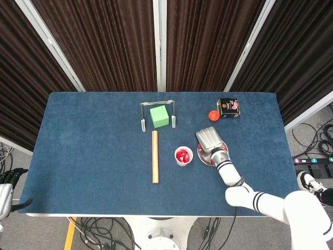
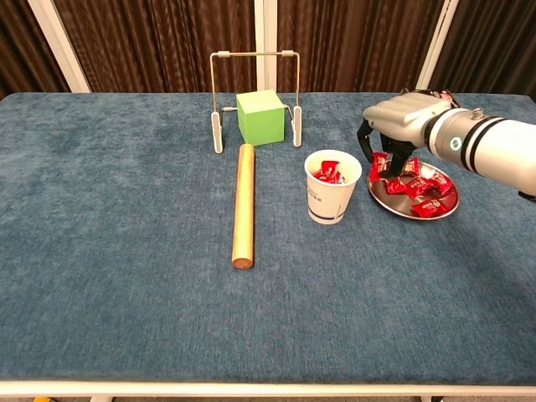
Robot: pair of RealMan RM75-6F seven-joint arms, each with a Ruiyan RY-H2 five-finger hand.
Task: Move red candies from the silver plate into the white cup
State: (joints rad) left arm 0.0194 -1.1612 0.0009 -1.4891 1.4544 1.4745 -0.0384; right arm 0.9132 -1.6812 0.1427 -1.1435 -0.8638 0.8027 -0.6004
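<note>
Head view shows the left hand (image 1: pixel 6 188) at the far left edge of the frame, off the table (image 1: pixel 88 156) and below its near-left corner; its fingers are open, with the thumb well apart from the others. From that corner a wide bare stretch of blue cloth runs rightward to the rod (image 2: pixel 243 205), which lies lengthwise pointing from the near side toward the far side. Just beyond the rod's far end stands a wire frame (image 2: pixel 255 90) with a green cube (image 2: pixel 260 117) inside it, well back from the near edge. Right of the rod, with a bare gap between, is the cup (image 2: pixel 332 198), upright, with red candies visible inside. Just beside the cup on its right, not touching it, sits the plate (image 2: pixel 440 209), holding several more candies (image 2: pixel 423 194). The right hand (image 2: pixel 394 134) hangs over the plate's left part, fingers curled downward and closed around a red candy (image 2: pixel 378 164) held above the plate, near the cup's rim. The right arm reaches in from the table's near-right side. Behind the plate, near the far edge, lie a small orange ball (image 1: pixel 213 115) and a dark tin (image 1: pixel 228 108), side by side. Bare cloth stretches along the whole near edge in the chest view.
</note>
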